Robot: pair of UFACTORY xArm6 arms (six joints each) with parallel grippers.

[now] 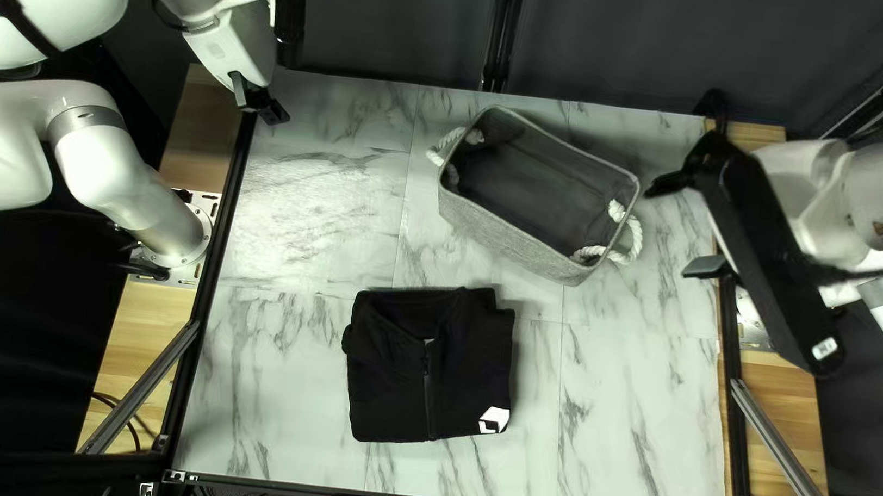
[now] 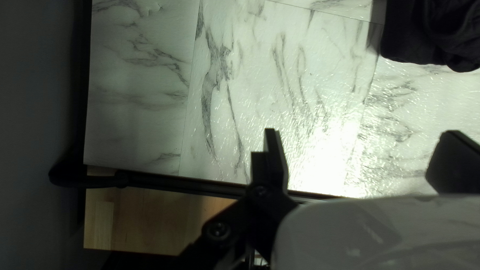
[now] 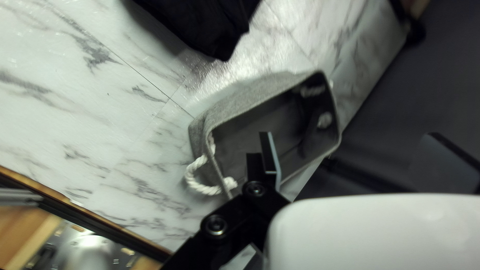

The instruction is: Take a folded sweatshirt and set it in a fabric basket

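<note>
A folded black sweatshirt (image 1: 401, 370) lies on the near half of a marble-patterned bench (image 1: 286, 374), just left of center, its zipper (image 1: 428, 389) and a white patch (image 1: 492, 421) facing up. Only a dark edge of the garment enters each wrist view, the rest cut off. Farther back and to the right, a gray fabric basket (image 1: 508, 235) sits upright and at an angle, its floor dim with shadow. In the right wrist view, one finger (image 3: 270, 152) blocks part of its rim, while the other finger fades into the dark background. The rope handle (image 1: 626, 238) on the basket's right end shows clearly; the left one (image 1: 439, 149) partly drops from sight behind the rim.

At the far left, the left gripper (image 1: 279, 87) is raised, released and spread wide, grasping nothing. The right gripper (image 1: 673, 229), also released with fingers well apart, hangs near the basket's right end, likewise grasping nothing.
</note>
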